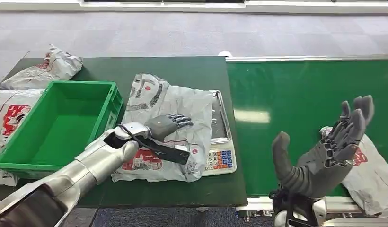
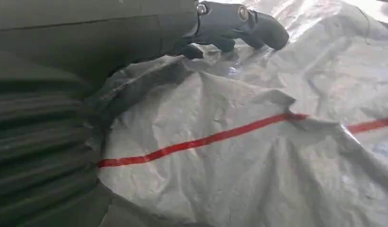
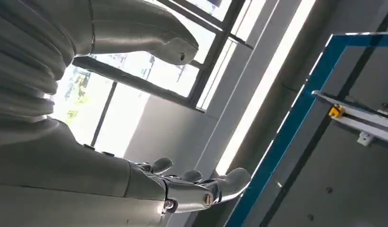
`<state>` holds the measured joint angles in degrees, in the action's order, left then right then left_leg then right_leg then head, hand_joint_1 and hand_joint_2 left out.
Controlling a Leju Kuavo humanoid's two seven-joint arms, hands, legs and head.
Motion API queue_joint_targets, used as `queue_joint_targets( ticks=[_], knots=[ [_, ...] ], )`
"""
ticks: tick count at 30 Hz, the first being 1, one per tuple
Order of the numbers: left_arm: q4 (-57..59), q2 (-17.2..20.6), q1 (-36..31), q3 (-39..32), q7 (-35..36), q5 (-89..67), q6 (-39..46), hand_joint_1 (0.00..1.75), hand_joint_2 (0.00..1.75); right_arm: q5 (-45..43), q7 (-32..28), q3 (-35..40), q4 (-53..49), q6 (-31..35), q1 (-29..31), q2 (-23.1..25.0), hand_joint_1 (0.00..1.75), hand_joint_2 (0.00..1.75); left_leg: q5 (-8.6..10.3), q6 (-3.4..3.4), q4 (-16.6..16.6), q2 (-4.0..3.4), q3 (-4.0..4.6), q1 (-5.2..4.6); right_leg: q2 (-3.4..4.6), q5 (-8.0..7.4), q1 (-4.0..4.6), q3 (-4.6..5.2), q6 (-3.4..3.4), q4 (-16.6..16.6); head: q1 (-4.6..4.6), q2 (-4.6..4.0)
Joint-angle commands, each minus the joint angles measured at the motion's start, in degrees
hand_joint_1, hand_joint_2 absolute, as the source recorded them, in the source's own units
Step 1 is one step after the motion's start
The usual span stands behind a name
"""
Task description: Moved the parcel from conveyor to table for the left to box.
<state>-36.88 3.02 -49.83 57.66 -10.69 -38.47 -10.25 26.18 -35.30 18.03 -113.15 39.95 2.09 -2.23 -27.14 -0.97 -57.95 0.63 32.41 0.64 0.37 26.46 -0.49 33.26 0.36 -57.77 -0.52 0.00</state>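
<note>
Under left robot hand (image 1: 167, 125), parcel (image 1: 182, 106)

A parcel-sorting or logistics workstation, likely a training or test floor. A wide green conveyor belt (image 1: 301, 118) with a metal frame runs beside a dark green table (image 1: 182, 71). On the table sit a weighing scale (image 1: 220, 142) with a coloured keypad and a green plastic crate (image 1: 59, 125) — typical packing gear. Grey plastic mailing bags (image 1: 168, 123) with red print lie around. Grey carpet tiles (image 1: 182, 33) cover the floor — and the right wrist view shows large windows (image 3: 182, 71).
</note>
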Motion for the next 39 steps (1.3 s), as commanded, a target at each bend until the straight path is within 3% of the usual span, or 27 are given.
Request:
queue_joint_targets(
  ticks=[1, 3, 4, 5, 8, 12, 15, 16, 18, 19, 22, 29, 39],
  knots=[
    [10.47, -2.14, 0.07, 2.42, 1.54, -0.97, -0.08, 0.00, 0.00, -0.35, 0.52, 1.30, 0.87, 0.05, 1.45, -1.43, 0.00, 1.75, 0.15, 0.04, 0.10, -0.15, 0.02, -0.05, 0.07, -0.17, -0.04, 0.07, 0.00, 0.08, 0.02, 0.00],
    [12.48, -2.63, 1.35, 2.06, 2.40, -0.91, -0.33, 0.00, 0.00, -0.54, 0.89, 1.97, 1.15, 0.05, 1.80, -1.66, 0.00, 1.75, 0.18, 0.04, 0.13, -0.20, 0.06, -0.06, 0.10, -0.21, -0.04, 0.12, 0.00, 0.09, 0.02, 0.00],
    [13.20, -2.72, 1.82, 2.08, 2.28, -0.81, -1.00, 0.02, 1.75, -0.66, 0.94, 2.26, 1.39, 0.05, 1.99, -1.76, 0.00, 1.75, 0.14, 0.04, 0.12, -0.18, 0.02, -0.05, 0.09, -0.17, -0.03, 0.06, 0.02, 0.08, 0.02, 0.00],
    [13.43, -2.49, 2.27, 2.06, 2.16, -0.95, -0.12, 1.75, 1.75, -0.63, 0.85, 2.31, 1.61, 0.05, 2.18, -1.76, 0.00, 1.75, 0.14, 0.05, 0.10, -0.18, -0.01, -0.05, 0.09, -0.18, -0.03, 0.02, 0.00, 0.07, 0.00, 0.00],
    [14.60, -2.37, 2.74, 1.59, 1.33, -1.14, 1.76, 1.75, 1.75, -1.90, 0.44, 2.63, 2.26, 0.05, 2.89, -2.21, 0.00, 1.75, 0.27, 0.09, 0.15, -0.20, -0.06, -0.06, 0.07, -0.24, -0.04, -0.10, -0.02, 0.10, 0.02, 0.00],
    [13.67, -1.94, 2.15, 0.19, 1.20, -0.50, 2.38, 1.75, 1.75, -2.42, 0.61, 3.00, 2.05, 0.05, 3.07, -2.39, 0.00, 1.75, 0.45, 0.13, 0.16, -0.07, 0.61, -0.03, -0.09, -0.35, -0.02, 0.07, 0.03, 0.08, 0.02, 0.00],
    [11.01, -0.72, 1.35, -1.47, 1.36, -0.20, 3.94, 1.75, 1.75, -2.64, 0.76, 3.19, 2.22, 0.05, 3.32, -2.45, 0.00, 1.75, -0.31, 0.14, -0.14, 0.21, 0.17, 0.03, -0.29, 0.51, 0.05, -0.46, 0.00, -0.18, 0.02, 0.00],
    [10.87, -0.63, 1.21, -1.59, 1.45, -0.15, 3.75, 1.75, 1.75, -2.66, 0.75, 3.18, 2.25, 0.05, 3.34, -2.45, 0.00, 1.75, -0.10, 0.14, -0.13, 0.10, 0.56, 0.02, -0.22, 0.28, 0.03, -0.05, -0.01, -0.19, 0.02, 0.00],
    [10.87, -0.63, 1.21, -1.59, 1.45, -0.15, 3.75, 1.75, 1.75, -2.66, 0.75, 3.18, 2.25, 0.05, 3.34, -2.45, 0.00, 1.75, -0.31, 0.12, -0.20, 0.26, -0.02, 0.06, -0.36, 0.53, 0.08, -0.58, -0.02, -0.25, 0.02, 0.00],
    [10.87, -0.63, 1.21, -1.59, 1.45, -0.15, 3.75, 1.75, 1.75, -2.66, 0.75, 3.18, 2.25, 0.05, 3.34, -2.45, 0.00, 1.75, -0.09, 0.12, -0.22, 0.18, 0.56, 0.06, -0.32, 0.28, 0.08, 0.04, -0.03, -0.27, 0.02, 0.00],
    [9.97, -0.26, 1.36, -1.84, 1.49, -0.40, 4.61, 1.75, 1.75, -2.82, 0.62, 3.10, 2.24, 0.05, 3.34, -2.49, 0.00, 1.75, 0.68, 0.01, 0.15, 0.02, 0.62, -0.01, -0.15, -0.54, 0.01, 0.11, -0.09, 0.03, 0.02, 0.00],
    [-11.46, 7.82, 5.55, -8.28, 2.80, -4.94, 8.95, 1.75, 1.75, -2.42, -0.38, 0.73, -0.40, 0.05, 0.28, -2.07, 0.00, 1.75, 0.59, -0.09, 0.13, -0.05, -0.12, 0.02, -0.04, -0.48, 0.03, -0.02, -0.18, -0.04, 0.02, 0.00],
    [-38.73, 15.26, 11.14, -17.48, 4.57, -8.56, 11.04, 1.75, 1.75, -0.14, -0.70, -2.00, -4.08, 0.05, -5.33, -0.58, 0.00, 1.75, 0.65, -0.14, 0.19, -0.13, 0.42, 0.05, -0.04, -0.50, 0.07, 0.59, -0.28, -0.02, 0.02, 0.00]
  ],
)
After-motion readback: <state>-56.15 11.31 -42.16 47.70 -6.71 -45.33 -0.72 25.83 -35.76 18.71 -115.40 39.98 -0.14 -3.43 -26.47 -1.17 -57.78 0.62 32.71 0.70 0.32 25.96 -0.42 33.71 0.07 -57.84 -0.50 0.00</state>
